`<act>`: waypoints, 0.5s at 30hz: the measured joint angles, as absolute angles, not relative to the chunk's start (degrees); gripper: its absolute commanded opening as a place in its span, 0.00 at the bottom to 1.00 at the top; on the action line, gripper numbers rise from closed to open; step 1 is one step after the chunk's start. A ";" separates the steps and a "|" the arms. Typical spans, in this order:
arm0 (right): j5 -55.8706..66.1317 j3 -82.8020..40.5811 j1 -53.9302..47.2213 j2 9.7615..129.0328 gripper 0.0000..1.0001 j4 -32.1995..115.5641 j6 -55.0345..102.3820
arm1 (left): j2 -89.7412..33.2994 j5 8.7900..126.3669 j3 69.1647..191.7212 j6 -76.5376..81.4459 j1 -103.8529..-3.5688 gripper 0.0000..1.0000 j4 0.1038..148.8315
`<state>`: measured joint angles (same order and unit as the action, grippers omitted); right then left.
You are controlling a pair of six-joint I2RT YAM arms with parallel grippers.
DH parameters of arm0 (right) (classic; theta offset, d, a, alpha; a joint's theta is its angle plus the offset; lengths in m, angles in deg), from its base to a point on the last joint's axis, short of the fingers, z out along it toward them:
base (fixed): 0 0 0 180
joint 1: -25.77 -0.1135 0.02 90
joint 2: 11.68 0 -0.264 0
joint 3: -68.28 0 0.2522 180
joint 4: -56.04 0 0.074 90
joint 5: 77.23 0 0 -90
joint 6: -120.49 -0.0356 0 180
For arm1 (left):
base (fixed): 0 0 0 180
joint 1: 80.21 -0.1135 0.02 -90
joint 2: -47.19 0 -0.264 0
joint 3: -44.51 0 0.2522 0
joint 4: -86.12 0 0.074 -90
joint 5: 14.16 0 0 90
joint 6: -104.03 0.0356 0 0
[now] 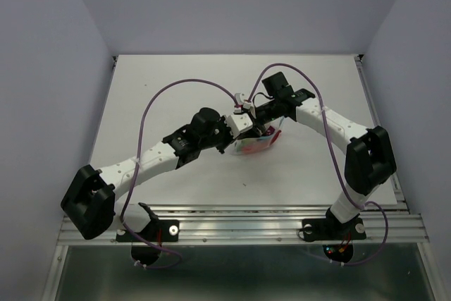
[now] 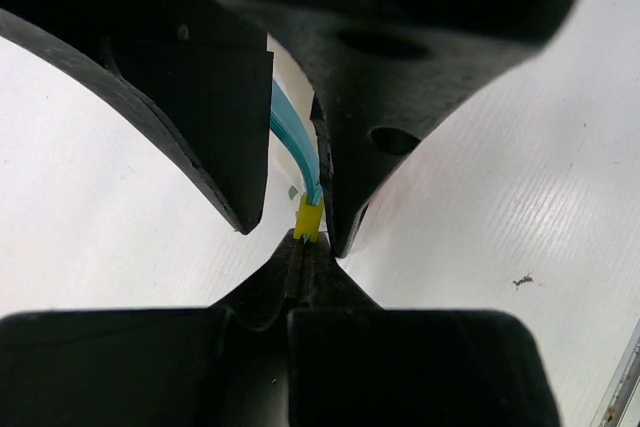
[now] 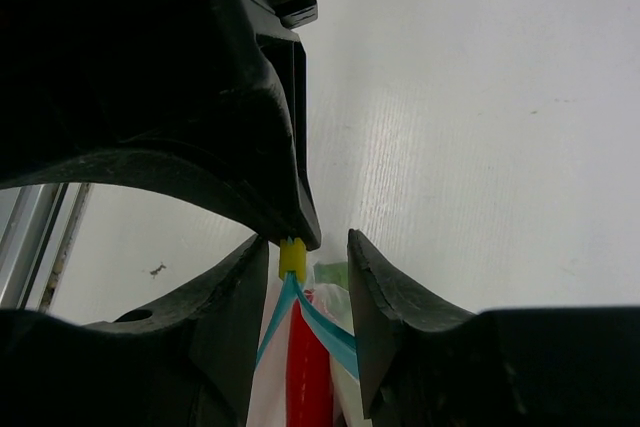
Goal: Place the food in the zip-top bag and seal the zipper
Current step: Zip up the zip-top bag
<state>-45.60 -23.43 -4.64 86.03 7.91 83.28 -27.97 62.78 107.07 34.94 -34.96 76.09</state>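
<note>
White table (image 1: 296,174) boxed by pale lilac walls (image 1: 42,68), metal rail (image 1: 239,223) in front.

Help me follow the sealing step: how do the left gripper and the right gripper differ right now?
The black two-finger left gripper is shut, pinching the small yellow tab; the black two-finger right gripper stands open, pinching nothing. The left gripper sits at the end of the light-blue zipper strip; the right gripper straddles that strip. Both meet over the crinkly clear plastic bag.
</note>
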 measured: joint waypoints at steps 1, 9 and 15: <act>-45.51 -23.43 -4.64 86.03 0.41 7.91 83.28 | -27.97 62.80 107.07 34.94 -34.96 0.00 76.09; -44.31 -23.56 -4.64 86.03 0.01 7.67 82.54 | -27.97 64.16 107.07 35.36 -34.98 0.00 75.89; -43.65 -23.87 -4.64 86.03 0.01 7.62 82.23 | -27.97 65.03 107.07 35.05 -34.98 0.00 76.20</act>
<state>-43.65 -23.87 -4.64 86.03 7.62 82.23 -27.97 65.03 107.07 35.05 -34.98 76.20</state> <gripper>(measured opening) 0.063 0.025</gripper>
